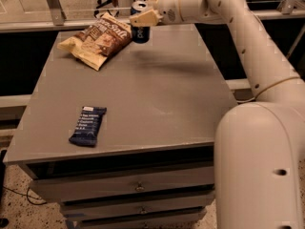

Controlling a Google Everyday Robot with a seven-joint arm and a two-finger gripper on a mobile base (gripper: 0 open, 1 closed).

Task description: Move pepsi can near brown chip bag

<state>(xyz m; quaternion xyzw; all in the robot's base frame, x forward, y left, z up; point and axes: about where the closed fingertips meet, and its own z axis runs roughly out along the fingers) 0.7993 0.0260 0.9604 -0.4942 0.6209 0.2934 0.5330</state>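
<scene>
Gripper (141, 19) holds pepsi can (141, 34) over grey table (157, 97); speckled floor (18, 210) below.

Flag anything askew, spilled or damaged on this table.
Nothing spilled or damaged. The pincer holds the dark blue cylindrical pepsi can upright at the far edge, beside the crinkled brown chip bag, which lies askew.

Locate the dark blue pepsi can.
The pepsi can is in the gripper at the grey table's far edge, beside the crinkled brown chip bag.
</scene>
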